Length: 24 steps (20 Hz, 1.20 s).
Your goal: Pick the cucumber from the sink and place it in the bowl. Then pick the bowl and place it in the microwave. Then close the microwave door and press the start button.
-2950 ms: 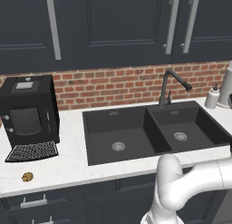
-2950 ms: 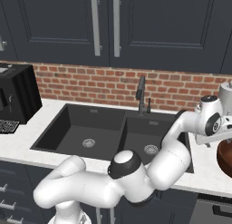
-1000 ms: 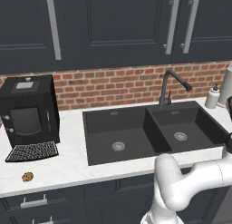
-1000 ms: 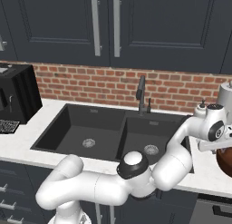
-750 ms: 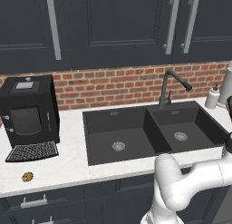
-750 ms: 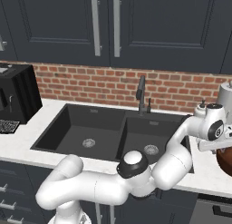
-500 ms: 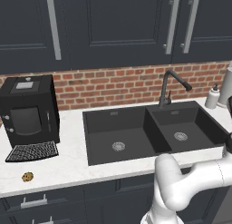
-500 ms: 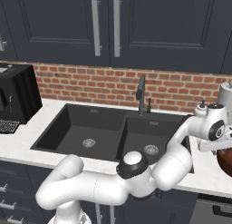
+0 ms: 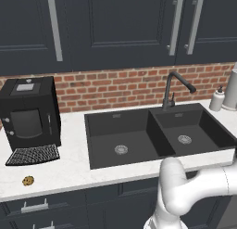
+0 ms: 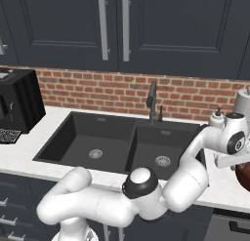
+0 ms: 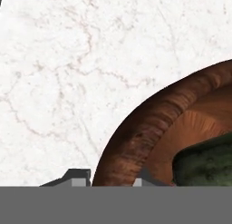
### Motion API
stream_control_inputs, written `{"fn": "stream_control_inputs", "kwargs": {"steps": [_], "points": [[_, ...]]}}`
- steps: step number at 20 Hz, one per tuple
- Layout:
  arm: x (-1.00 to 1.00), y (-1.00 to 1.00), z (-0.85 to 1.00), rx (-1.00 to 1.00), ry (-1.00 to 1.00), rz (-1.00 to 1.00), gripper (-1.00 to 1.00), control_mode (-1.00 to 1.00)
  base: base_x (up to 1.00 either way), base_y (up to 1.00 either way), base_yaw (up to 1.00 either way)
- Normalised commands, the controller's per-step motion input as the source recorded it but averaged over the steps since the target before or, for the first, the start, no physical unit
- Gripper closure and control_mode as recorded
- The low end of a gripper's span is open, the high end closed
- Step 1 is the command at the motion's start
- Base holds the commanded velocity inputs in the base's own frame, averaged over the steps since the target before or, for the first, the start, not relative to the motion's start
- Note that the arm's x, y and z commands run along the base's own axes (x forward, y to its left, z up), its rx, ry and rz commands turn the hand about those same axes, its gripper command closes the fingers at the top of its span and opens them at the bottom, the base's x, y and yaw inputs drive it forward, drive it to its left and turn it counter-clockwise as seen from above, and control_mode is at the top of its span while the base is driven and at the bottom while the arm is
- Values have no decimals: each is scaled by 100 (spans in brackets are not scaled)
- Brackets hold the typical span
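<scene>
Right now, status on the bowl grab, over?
Fingers straddle the bowl rim, one tip outside, one inside. Cucumber already in the bowl. Bowl sits on the marble counter. Nothing blocking.

Black coffee machine upright on white marble counter, at far left against red brick backsplash. Small cookie on counter in front of machine, near front edge. White soap dispenser at right by backsplash. Dark upper cabinets with vertical silver handles.
</scene>
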Motion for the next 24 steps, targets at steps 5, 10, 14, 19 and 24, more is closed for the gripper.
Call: {"fn": "stream_control_inputs", "kwargs": {"steps": [5,10,14,19,24], "points": [[-34,25,6,0,-9,17,100,-100,0,0,0],[-40,60,0,0,-27,23,100,-100,0,0,0],[-49,80,0,0,-36,31,100,-100,0,0,0],[-61,81,41,-9,-27,37,100,-100,0,0,0],[-76,74,86,-36,-1,42,100,-100,0,0,0]]}}
